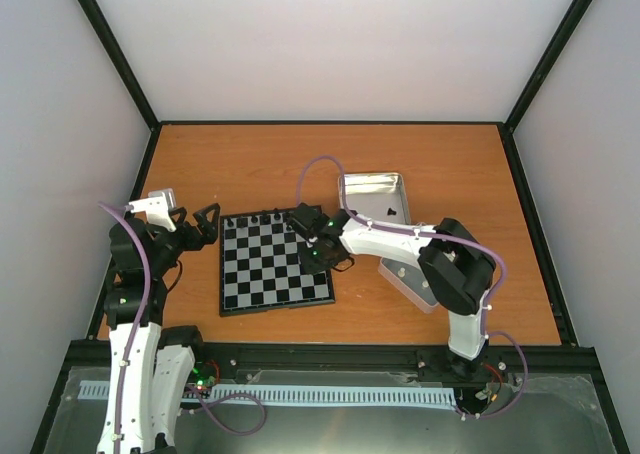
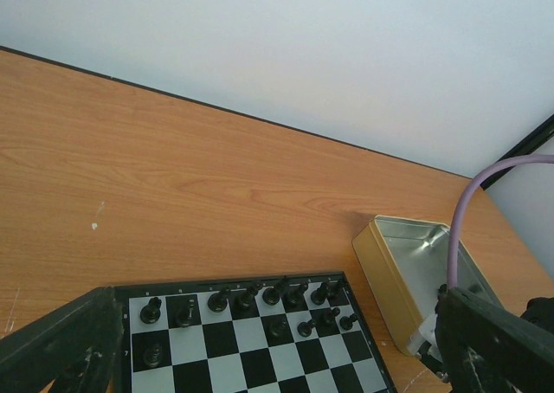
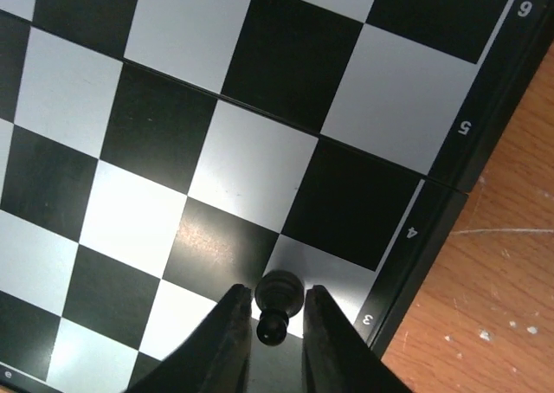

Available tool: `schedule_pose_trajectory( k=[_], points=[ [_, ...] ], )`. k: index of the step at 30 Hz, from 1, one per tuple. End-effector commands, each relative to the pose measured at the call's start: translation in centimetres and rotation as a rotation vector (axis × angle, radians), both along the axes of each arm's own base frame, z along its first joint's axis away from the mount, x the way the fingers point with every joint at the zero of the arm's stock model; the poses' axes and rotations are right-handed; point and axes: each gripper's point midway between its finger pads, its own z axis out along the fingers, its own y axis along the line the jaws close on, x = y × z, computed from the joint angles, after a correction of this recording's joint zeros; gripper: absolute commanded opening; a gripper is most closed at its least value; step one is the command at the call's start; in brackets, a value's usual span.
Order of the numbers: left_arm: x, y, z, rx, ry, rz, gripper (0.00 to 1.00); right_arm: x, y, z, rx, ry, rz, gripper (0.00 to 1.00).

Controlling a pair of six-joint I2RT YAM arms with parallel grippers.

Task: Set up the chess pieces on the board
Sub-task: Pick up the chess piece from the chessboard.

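Board (image 1: 275, 262) lies on the tabletop (image 1: 250, 164), left of centre. Chess pieces (image 2: 247, 299) stand along its far edge, with a few in the row before them. One pawn (image 3: 280, 291) stands by the board's right edge, between the right jaws. A tin (image 1: 375, 196) sits behind and right of the board. A second tin (image 1: 402, 277) lies right of the board, under the right arm. Left jaws hang just off the board's far left corner.

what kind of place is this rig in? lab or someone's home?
Most likely a lab robot cell: plain white wall panels in a black frame box in a wooden table, with the left arm and right arm bolted at its near edge.
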Motion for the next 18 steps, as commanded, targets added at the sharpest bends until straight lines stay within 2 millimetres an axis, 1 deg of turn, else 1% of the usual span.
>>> schedule_pose_trajectory(
  k=[1, 3, 6, 10, 14, 16, 18],
  points=[
    [0.0, 0.0, 0.8, -0.003, -0.032, 0.003, 1.0, 0.3, 1.2, 0.0, 0.013, -0.014, 0.009, 0.16],
    [0.0, 0.0, 0.8, -0.002, -0.032, 0.005, 1.0, 0.3, 1.3, -0.1, 0.012, -0.016, 0.011, 0.14],
    [0.0, 0.0, 0.8, -0.004, -0.032, 0.005, 1.0, 0.4, 1.5, -0.1, 0.015, -0.017, 0.011, 0.08],
    [0.0, 0.0, 0.8, -0.003, -0.033, 0.006, 1.0, 0.4, 2.0, 0.5, 0.036, -0.024, 0.019, 0.03],
    [0.0, 0.0, 0.8, -0.002, -0.033, 0.007, 1.0, 1.0, 3.9, 2.4, 0.115, -0.055, 0.037, 0.03],
    [0.0, 0.0, 0.8, -0.002, -0.032, 0.007, 1.0, 2.0, 5.3, 3.7, 0.155, -0.083, 0.033, 0.03],
    [0.1, 0.1, 0.8, -0.001, -0.032, 0.009, 1.0, 2.9, 6.6, 4.5, 0.182, -0.106, 0.026, 0.04]
  ],
)
